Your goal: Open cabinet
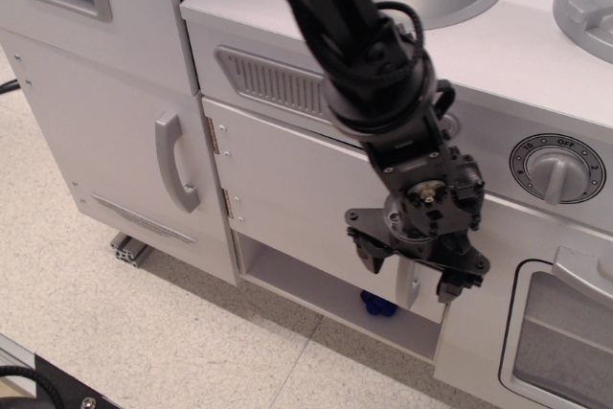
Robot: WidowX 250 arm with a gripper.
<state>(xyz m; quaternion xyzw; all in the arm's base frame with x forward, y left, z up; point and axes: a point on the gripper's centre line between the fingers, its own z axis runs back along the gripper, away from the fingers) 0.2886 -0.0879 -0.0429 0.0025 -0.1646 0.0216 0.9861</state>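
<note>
**Jaws at the cabinet handle, door only ajar**

My jaws sit spread, one finger either side of the grey handle on the cabinet door. Whether the pads touch it I cannot tell; I would call it straddled, not clamped. The cabinet is the squarish white door in the middle of the toy kitchen, hinged on its left edge next to the tall door, with the oven door to its right. It stands slightly ajar, its lower edge clear of the frame.

Risks, as I judge them:
- Handle slips out if I pull before closing; the loop is smooth and my fingers are only around it.
- Pulling straight out fights the hinge. The door swings on an arc about its left edge, so I must follow that arc or I jam, or drag the whole unit.
- My wrist is close to the oven door and the knob; a wide swing could knock them.

Contents: the open gap under the door shows a bare white shelf and a small blue thing near the front; most of the interior is hidden.
</note>
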